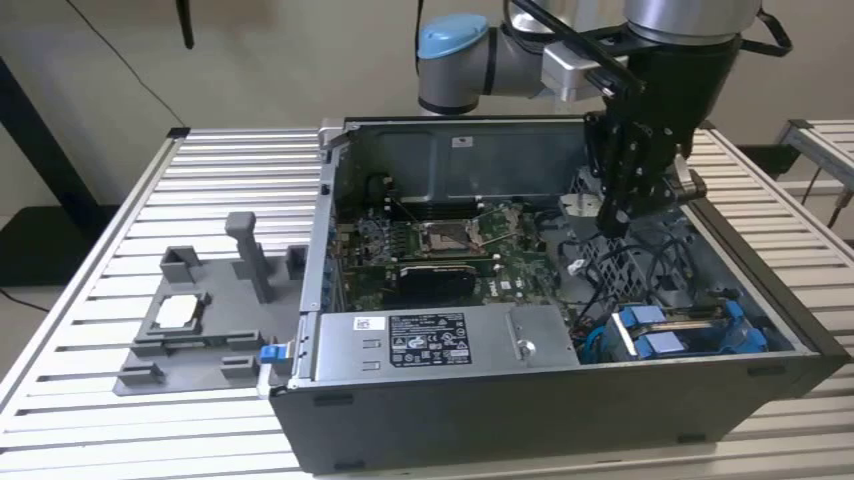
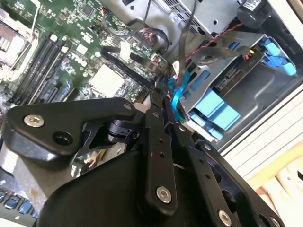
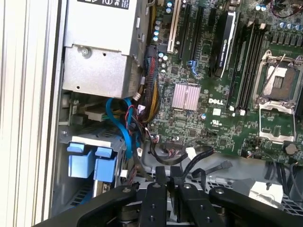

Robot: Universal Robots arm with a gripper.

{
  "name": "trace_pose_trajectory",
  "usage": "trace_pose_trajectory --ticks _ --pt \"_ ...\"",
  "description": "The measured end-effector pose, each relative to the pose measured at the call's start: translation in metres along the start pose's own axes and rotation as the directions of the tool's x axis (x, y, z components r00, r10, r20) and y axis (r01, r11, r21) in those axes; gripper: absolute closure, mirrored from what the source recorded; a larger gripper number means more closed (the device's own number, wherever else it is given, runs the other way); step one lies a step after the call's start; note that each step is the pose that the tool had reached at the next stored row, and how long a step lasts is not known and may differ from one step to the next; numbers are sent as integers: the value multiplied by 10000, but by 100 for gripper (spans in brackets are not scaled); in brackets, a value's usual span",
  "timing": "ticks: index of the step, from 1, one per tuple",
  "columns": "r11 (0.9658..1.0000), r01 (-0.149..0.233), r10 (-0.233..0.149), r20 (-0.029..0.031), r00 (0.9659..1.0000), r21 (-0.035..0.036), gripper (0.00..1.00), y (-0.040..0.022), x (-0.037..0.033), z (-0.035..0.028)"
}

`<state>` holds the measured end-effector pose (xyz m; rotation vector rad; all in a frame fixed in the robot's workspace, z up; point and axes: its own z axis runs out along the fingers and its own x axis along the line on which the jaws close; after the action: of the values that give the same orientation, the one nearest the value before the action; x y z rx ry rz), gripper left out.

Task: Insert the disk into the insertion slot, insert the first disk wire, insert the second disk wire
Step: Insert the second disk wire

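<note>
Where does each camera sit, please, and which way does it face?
Exterior view: off the arm, above the open computer case, looking down into it; arm and gripper show.
First wrist view: on the wrist, looking past the gripper at the circuit board.
Second wrist view: on the wrist, looking along the gripper from another side.
All three share the disk in its blue carrier.

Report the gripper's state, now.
Gripper: shut, fingers nearly together in both wrist views; whether anything is pinched between them cannot be told.
</note>
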<state>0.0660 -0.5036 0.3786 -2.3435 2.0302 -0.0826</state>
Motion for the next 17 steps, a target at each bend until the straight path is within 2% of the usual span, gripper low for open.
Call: trace_pose_trajectory --ticks 17 --pt "9999 1 -1 18 10000 -127 84 -63 422 10"
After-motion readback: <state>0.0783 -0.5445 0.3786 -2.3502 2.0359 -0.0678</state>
